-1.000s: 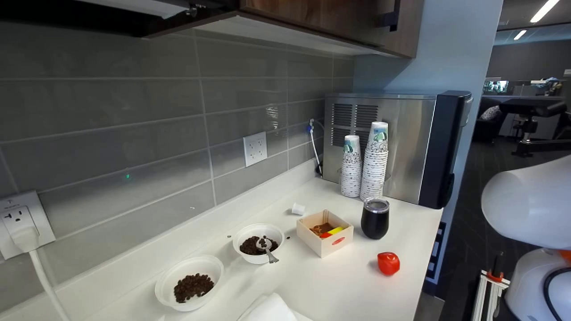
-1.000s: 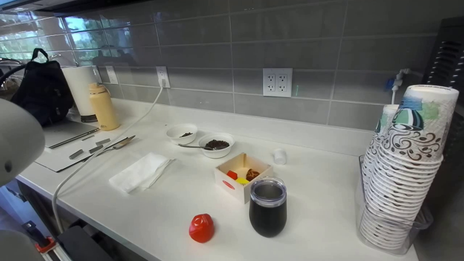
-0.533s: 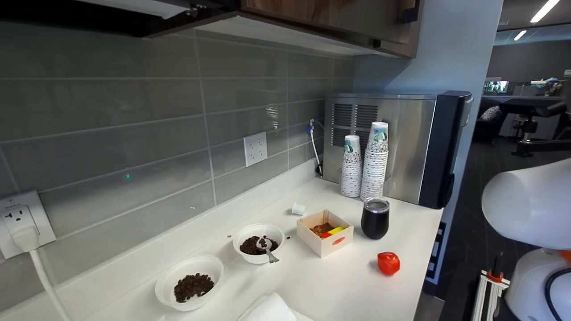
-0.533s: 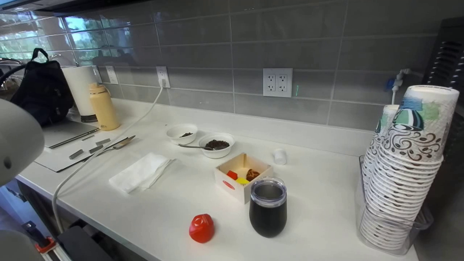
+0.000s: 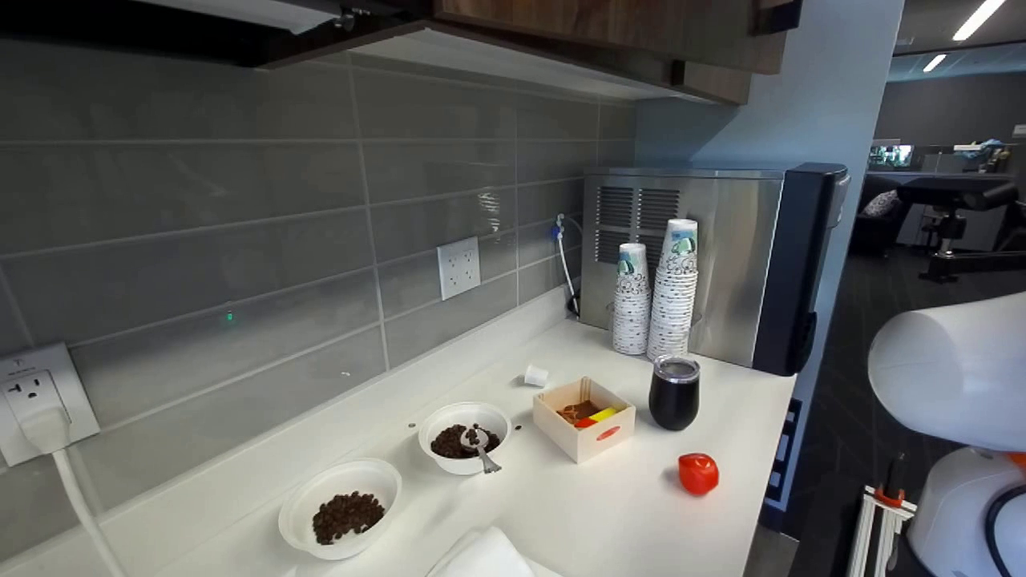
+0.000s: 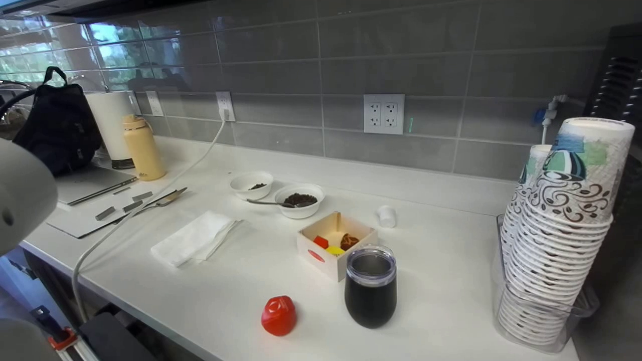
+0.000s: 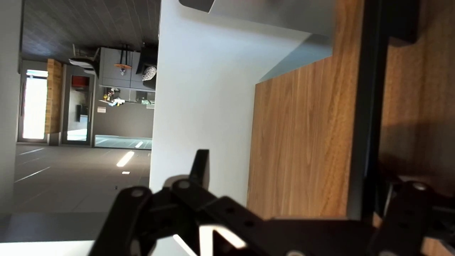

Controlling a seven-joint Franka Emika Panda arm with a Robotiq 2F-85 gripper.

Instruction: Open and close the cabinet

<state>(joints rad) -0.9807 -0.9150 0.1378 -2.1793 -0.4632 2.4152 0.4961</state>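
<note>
up high in an exterior view is the brown cabinet (image 5: 561, 28), its top cut off. its door (image 5: 697, 32) sticks out more than half a second ago. one white arm (image 5: 958, 373) is partly cut off in both exterior views. two cup stacks (image 5: 675, 304) stand below. in the wrist view, the gripper (image 7: 296, 181) has its jaws wide apart; one jaw is hard to see by the dark handle (image 7: 368, 106). two bowls (image 5: 309, 481) hold dark bits (image 5: 347, 517).
</note>
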